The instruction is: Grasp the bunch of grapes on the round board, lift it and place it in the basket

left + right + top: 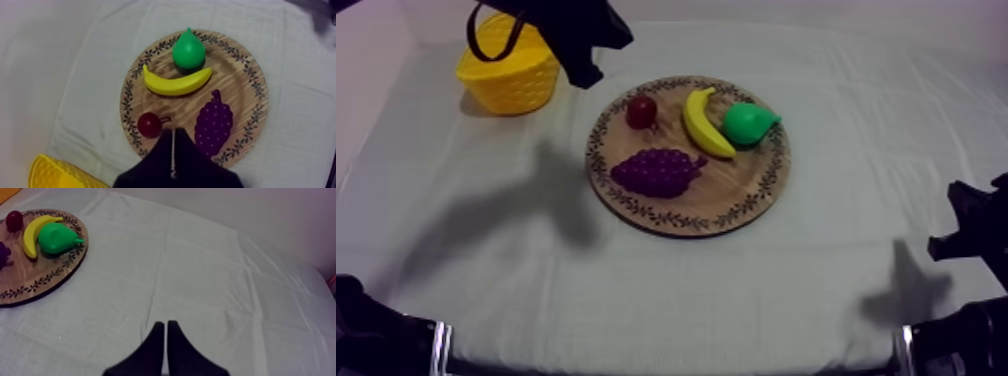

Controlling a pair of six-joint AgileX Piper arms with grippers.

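From above, the left gripper [583, 72] is hanging over the cloth [636, 290] just outside the wooden board [736, 190], between the board and the yellow basket [506, 75]. The bunch of grapes [656, 172] is lying on the front part of the board. The small red fruit [641, 110], banana [704, 125] and pear [749, 122] are sitting in a row along the board's far side.

In the left wrist view, the left gripper's fingers are pressing together into a narrow wedge, pinching nothing. The wedge's tip is showing against the board's bare wood, between the small red fruit and the grapes. As I judge it, the reach is the step in hand. The fingers should be spreading first. The gripper should then be shifting sideways until it is centring over the bunch's broad middle, and coming down astride its narrower width without brushing the red fruit beside it.

In the right wrist view, the right gripper [166, 324] is sitting with its fingers closed together on nothing, over bare cloth well apart from the board.
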